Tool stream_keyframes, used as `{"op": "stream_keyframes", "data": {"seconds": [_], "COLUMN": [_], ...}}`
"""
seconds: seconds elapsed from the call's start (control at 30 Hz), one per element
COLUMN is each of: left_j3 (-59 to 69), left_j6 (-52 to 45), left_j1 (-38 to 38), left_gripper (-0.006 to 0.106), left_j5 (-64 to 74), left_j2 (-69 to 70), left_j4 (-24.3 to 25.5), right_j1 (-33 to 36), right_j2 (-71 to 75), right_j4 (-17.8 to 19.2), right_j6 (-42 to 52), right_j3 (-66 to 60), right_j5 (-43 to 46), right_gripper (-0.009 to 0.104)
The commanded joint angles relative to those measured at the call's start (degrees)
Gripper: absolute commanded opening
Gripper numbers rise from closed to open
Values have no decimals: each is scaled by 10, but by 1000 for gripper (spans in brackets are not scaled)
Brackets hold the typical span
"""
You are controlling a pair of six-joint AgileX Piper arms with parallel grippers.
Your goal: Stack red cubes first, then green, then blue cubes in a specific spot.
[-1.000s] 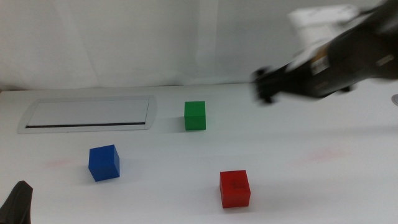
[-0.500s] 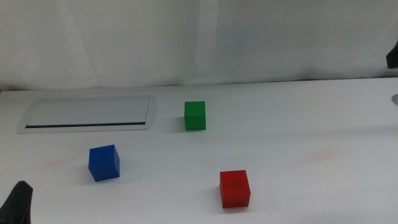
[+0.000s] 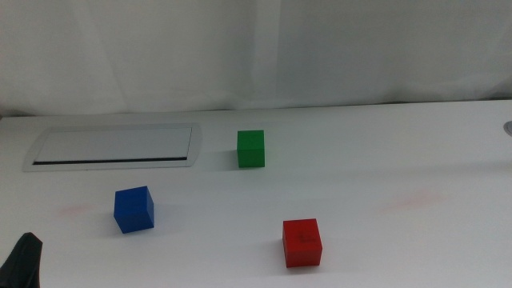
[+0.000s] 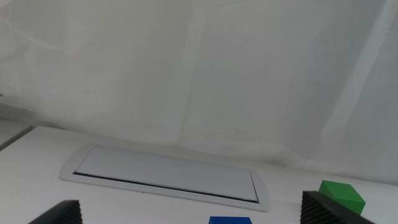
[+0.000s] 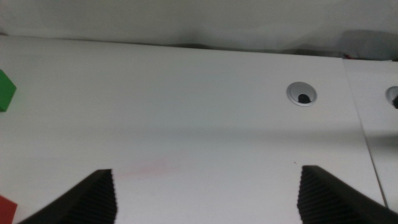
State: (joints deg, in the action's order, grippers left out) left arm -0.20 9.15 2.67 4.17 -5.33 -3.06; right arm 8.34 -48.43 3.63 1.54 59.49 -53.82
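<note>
Red cube [image 3: 302, 242]: sitting flat on the white bench [image 3: 384, 160] toward the near edge, right of centre in the middle view, touching nothing; only a sliver of it is showing at the border of the right wrist view. Green cube [image 3: 250, 149]: resting farther back, near the centre, just beside the right end of the grey-rimmed panel [image 3: 112, 146] but apart from it. Blue cube [image 3: 133, 209]: lying forward of the panel on the left side, well apart from both other cubes, with a faint pink smudge [image 3: 78, 210] showing on the surface beside it; another pink smudge [image 3: 412, 200] is marking the bench on the right. No cube is standing on another. Left pincer [image 4: 193, 214]: waiting low at the near left corner, its dark jaws standing wide apart with nothing between them, facing the panel and the blue and green cubes. Right pincer [image 5: 208, 193]: out of the middle view, hanging over the right part of the bench near a round metal-rimmed hole [image 5: 301, 94], its jaws also spread wide and holding nothing.
</note>
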Motion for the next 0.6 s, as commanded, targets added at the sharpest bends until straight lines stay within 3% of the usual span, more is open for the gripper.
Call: {"op": "stream_keyframes", "data": {"seconds": [0.0, 0.17, 0.23, 0.3, 0.37, 0.57], "left_j3": [22, 22, 22, 22, 22, 22], "left_j6": [3, 3, 3, 3, 3, 3], "left_j1": [-3, -3, -3, -3, -3, -3], "left_gripper": [87, 87, 87, 87, 87, 87], "left_j5": [-1, -1, -1, -1, -1, -1], "left_j2": [1, 1, 1, 1, 1, 1], "left_j4": [-3, -3, -3, -3, -3, -3], "right_j1": [-3, -3, -3, -3, -3, -3], "right_j2": [64, 211, 273, 345, 378, 393], "right_j4": [6, 6, 6, 6, 6, 17], "right_j6": [2, -7, -15, -15, -19, -45], "right_j3": [-37, -119, -147, -188, -224, -353], "right_j5": [7, -2, -9, -1, 26, 231], "right_gripper": [74, 60, 49, 17, -2, -2]}}
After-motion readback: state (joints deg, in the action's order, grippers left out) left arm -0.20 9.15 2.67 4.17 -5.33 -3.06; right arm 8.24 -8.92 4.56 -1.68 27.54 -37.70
